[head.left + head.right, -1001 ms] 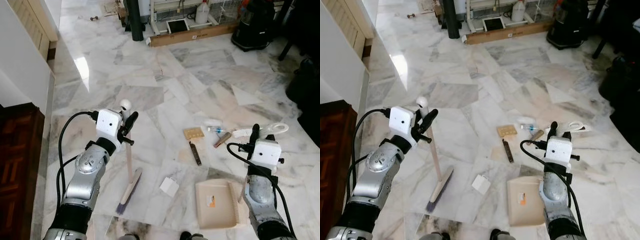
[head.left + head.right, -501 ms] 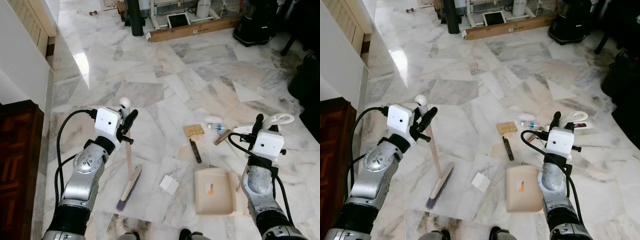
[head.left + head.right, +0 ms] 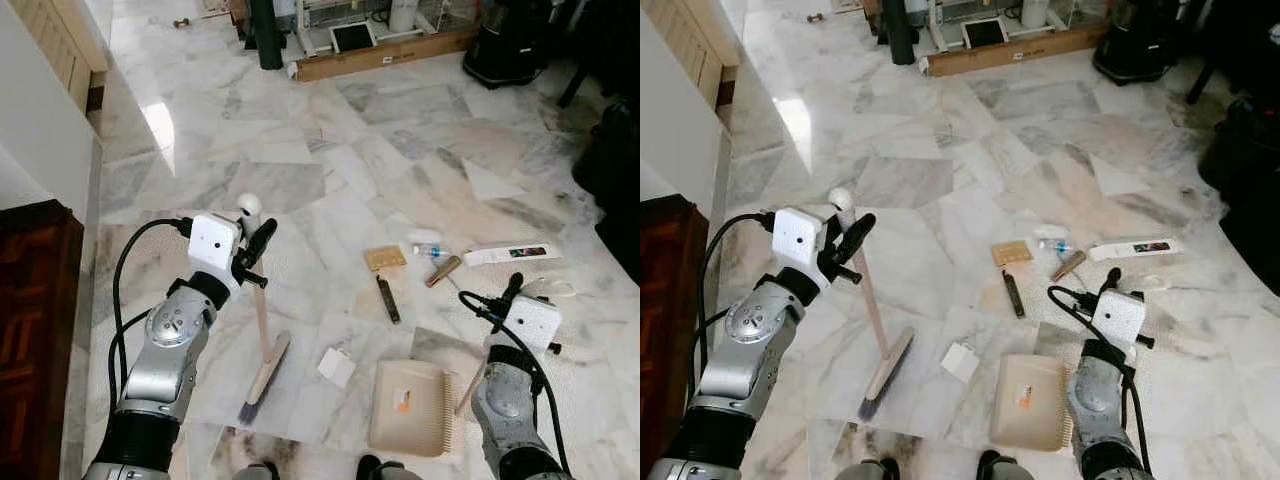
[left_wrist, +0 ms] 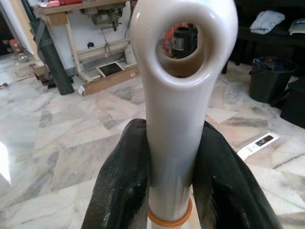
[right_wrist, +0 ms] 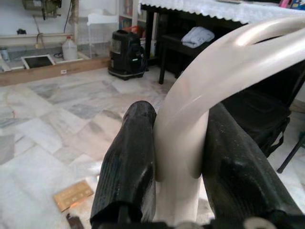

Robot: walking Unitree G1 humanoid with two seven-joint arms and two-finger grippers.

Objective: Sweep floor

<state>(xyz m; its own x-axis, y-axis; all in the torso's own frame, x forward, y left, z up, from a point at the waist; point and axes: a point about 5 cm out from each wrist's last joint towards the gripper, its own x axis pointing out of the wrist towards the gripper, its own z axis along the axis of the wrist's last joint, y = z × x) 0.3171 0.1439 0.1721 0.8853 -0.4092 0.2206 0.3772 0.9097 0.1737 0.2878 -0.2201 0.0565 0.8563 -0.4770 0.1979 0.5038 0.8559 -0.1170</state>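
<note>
Dustpan lowered, right gripper clamping handle

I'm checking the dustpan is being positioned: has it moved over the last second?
Yes. The dustpan has shifted toward the white paper scrap and rotated, its toothed edge now on its right; the right claw holds its handle.

I see my two silver jointed arms, each ending in a white boxy wrist camera, looping black cables and textured black fingers
</note>
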